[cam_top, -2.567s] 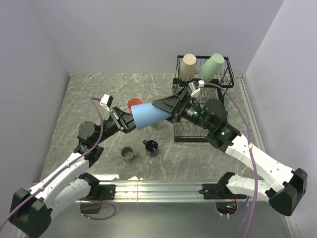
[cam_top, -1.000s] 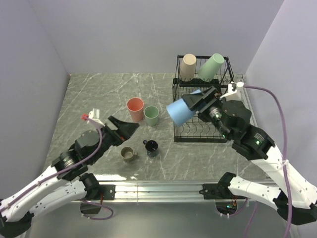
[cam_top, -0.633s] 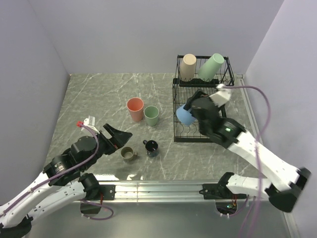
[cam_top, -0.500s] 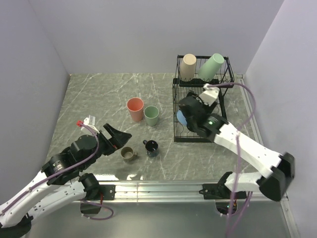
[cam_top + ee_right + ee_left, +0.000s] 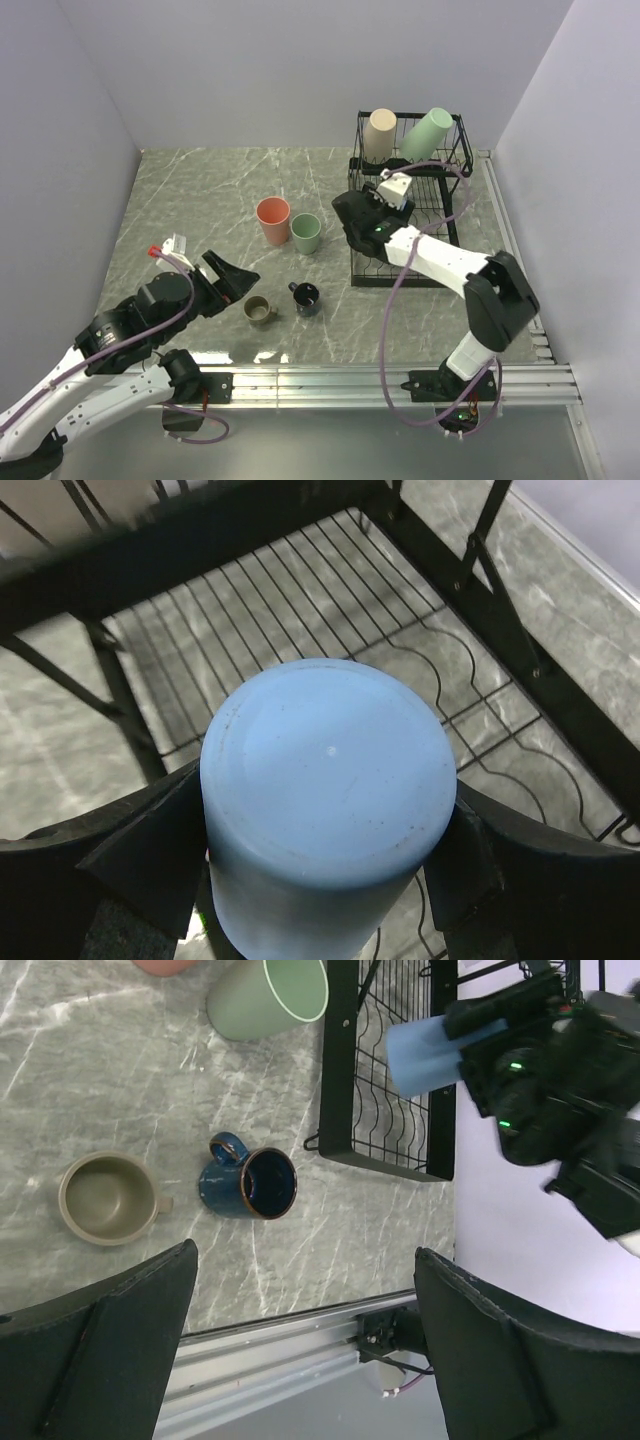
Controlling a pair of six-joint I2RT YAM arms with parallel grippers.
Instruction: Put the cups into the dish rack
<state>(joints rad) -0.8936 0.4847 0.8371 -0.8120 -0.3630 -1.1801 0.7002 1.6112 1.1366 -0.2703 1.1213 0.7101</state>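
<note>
Top view: a beige tumbler point(image 5: 380, 133) and a pale green tumbler point(image 5: 427, 133) sit in the upper tier of the dish rack point(image 5: 455, 160), far right. A salmon tumbler point(image 5: 272, 220), a second green tumbler point(image 5: 305, 232), an olive mug point(image 5: 259, 310) and a navy mug point(image 5: 306, 297) stand on the surface.

Left wrist view: the left claw point(image 5: 305, 1252) hangs wide open and empty near the mugs.

Right wrist view: the right claw point(image 5: 330, 820) grips a blue tumbler point(image 5: 328, 760), base toward the camera, with the rack's lower wire shelf behind it.

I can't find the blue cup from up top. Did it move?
Yes. The blue cup went right: from over the table near the salmon cup to the dish rack's left side, held in the right gripper.
</note>
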